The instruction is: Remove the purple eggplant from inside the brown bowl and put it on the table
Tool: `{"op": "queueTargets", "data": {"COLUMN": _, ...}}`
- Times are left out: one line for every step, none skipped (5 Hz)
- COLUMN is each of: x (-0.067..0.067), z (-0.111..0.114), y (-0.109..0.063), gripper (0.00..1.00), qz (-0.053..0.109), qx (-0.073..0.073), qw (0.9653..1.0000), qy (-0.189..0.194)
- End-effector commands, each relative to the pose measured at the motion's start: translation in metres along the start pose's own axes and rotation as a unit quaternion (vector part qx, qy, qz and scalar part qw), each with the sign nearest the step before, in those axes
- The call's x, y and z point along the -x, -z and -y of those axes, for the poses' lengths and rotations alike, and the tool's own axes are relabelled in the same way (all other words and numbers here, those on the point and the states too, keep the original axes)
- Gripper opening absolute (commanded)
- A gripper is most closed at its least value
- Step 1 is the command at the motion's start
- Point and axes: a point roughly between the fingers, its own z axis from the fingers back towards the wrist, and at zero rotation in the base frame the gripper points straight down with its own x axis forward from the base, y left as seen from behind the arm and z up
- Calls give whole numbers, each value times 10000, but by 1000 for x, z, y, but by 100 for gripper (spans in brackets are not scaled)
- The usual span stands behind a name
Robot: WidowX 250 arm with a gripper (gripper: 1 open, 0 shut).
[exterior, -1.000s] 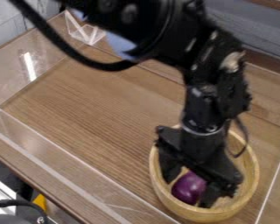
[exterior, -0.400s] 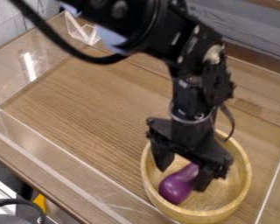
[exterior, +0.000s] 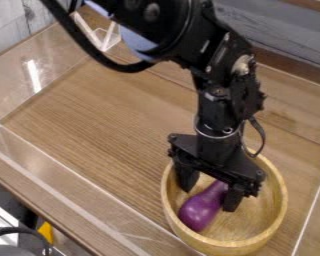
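The purple eggplant [exterior: 199,211] lies inside the brown bowl [exterior: 263,226] at the front right of the table [exterior: 109,120]. My gripper [exterior: 211,192] hangs straight down over the bowl, open, with one finger on each side of the eggplant's upper end. The fingertips reach below the bowl's rim. Whether they touch the eggplant I cannot tell. The black arm rises from the gripper toward the upper left and hides the far part of the bowl.
Low clear acrylic walls [exterior: 49,170] border the table on the left and front. Bare wood-grain surface stretches left of the bowl and behind it.
The gripper and arm shifted left and rose a little over the bowl, still open. More of the eggplant shows now, and it lies further left in the bowl.
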Motion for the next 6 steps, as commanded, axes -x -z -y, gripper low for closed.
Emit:
{"op": "queueTargets", "data": {"x": -7, "z": -5, "y": -3, "gripper": 100, "qz": 114, "qx": 22, "qw": 9998, "qy": 149}}
{"op": "queueTargets", "data": {"x": -10, "z": -9, "y": -2, "gripper": 0, "qz": 109, "qx": 27, "qw": 9994, "qy": 318}}
{"op": "queueTargets", "data": {"x": -17, "z": -6, "y": 0, "gripper": 0, "qz": 125, "qx": 34, "qw": 9995, "qy": 301}}
{"op": "queueTargets", "data": {"x": -23, "z": -3, "y": 1, "gripper": 0, "qz": 145, "qx": 55, "qw": 9995, "qy": 290}}
{"op": "queueTargets", "data": {"x": -28, "z": 0, "y": 4, "gripper": 0, "qz": 161, "qx": 76, "qw": 9993, "qy": 320}}
{"op": "queueTargets", "data": {"x": -33, "z": 3, "y": 7, "gripper": 0, "qz": 163, "qx": 86, "qw": 9992, "qy": 352}}
